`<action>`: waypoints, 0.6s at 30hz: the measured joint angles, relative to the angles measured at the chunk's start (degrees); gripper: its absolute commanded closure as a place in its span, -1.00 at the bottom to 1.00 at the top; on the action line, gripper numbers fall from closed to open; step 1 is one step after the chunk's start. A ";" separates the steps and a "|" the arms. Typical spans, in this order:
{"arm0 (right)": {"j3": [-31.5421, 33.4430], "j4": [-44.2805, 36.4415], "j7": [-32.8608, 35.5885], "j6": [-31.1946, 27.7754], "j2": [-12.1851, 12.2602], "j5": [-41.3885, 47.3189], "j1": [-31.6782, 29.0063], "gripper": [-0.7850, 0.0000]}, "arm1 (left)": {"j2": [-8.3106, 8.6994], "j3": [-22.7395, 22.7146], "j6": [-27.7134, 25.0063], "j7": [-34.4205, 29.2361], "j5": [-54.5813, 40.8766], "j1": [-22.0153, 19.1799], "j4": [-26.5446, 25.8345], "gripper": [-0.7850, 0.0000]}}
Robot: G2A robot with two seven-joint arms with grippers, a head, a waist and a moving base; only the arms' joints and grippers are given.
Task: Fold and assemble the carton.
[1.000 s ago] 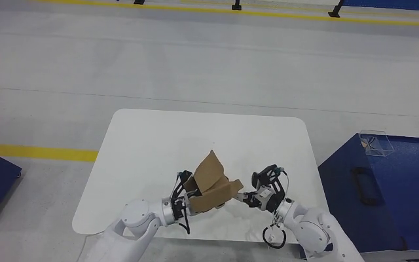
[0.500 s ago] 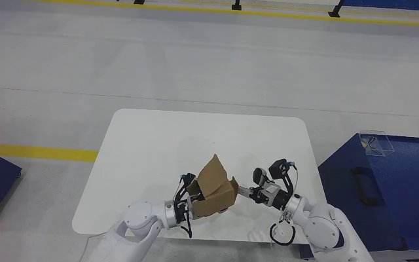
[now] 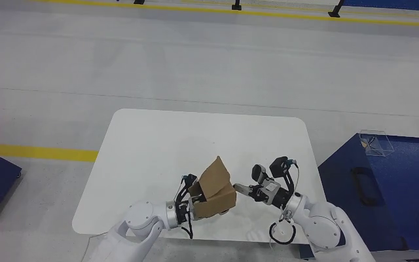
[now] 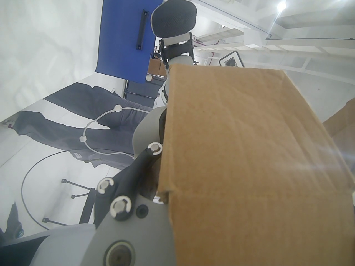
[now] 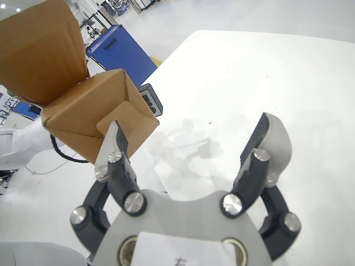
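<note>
Gripping a partly folded cardboard carton (image 3: 215, 190) with the left end effector (image 3: 188, 196), above the near edge of the white worktop (image 3: 163, 144), one flap raised. Holding the right end effector (image 5: 191, 131) released, jaws spread, one finger (image 5: 111, 142) touching the carton's side flap.

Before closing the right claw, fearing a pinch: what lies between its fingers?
Nothing: the right wrist view shows bare table between the right claw's open fingers, with the carton outside.

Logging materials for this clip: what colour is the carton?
Plain brown cardboard; the carton shows best in the right wrist view.
</note>
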 measured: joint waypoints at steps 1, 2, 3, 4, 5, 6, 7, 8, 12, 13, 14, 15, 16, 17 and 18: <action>-0.05 -0.17 0.03 0.10 0.02 -0.04 0.03 -1.00 | -0.01 0.00 0.03 -0.01 0.01 -0.02 0.01 1.00; -0.12 -0.38 0.07 0.23 0.04 -0.15 0.10 -1.00 | -0.02 0.01 0.06 -0.01 0.02 -0.04 0.01 1.00; -0.19 -0.50 0.10 0.34 0.05 -0.29 0.16 -1.00 | -0.02 0.02 0.11 -0.01 0.04 -0.07 0.01 1.00; -0.27 -0.58 0.14 0.47 0.06 -0.45 0.23 -1.00 | -0.03 0.03 0.16 -0.02 0.06 -0.10 0.01 1.00; -0.40 -0.66 0.29 0.73 0.08 -0.72 0.34 -1.00 | -0.03 0.03 0.22 -0.03 0.07 -0.13 0.00 1.00; -0.53 -0.71 0.41 0.96 0.09 -0.93 0.45 -1.00 | -0.04 0.02 0.22 -0.05 0.10 -0.17 -0.01 1.00; -0.68 -0.74 0.51 1.20 0.10 -1.12 0.56 -1.00 | -0.04 -0.01 0.22 -0.11 0.11 -0.19 -0.02 1.00; -0.90 -0.77 0.66 1.46 0.11 -1.40 0.70 -1.00 | -0.04 -0.06 0.22 -0.20 0.04 -0.23 -0.01 1.00; -1.66 -0.70 0.74 2.14 0.11 -2.32 1.04 -1.00 | -0.04 -0.20 0.19 -0.40 -0.11 -0.25 0.06 1.00; -1.82 -0.66 0.71 2.26 0.11 -2.47 1.10 -1.00 | -0.03 -0.25 0.20 -0.47 -0.16 -0.26 0.07 1.00; -1.98 -0.62 0.70 2.37 0.11 -2.60 1.17 -1.00 | -0.02 -0.32 0.20 -0.53 -0.21 -0.25 0.08 1.00; -2.19 -0.57 0.70 2.51 0.11 -2.73 1.25 -1.00 | -0.01 -0.41 0.18 -0.61 -0.24 -0.24 0.10 1.00; -2.33 -0.55 0.70 2.62 0.11 -2.80 1.32 -1.00 | 0.01 -0.47 0.18 -0.67 -0.25 -0.22 0.10 1.00; -2.51 -0.55 0.66 2.75 0.11 -2.83 1.40 -1.00 | 0.02 -0.56 0.16 -0.72 -0.28 -0.19 0.08 1.00; -2.64 -0.61 0.61 2.85 0.10 -2.86 1.44 -1.00 | 0.03 -0.61 0.14 -0.75 -0.30 -0.15 0.05 1.00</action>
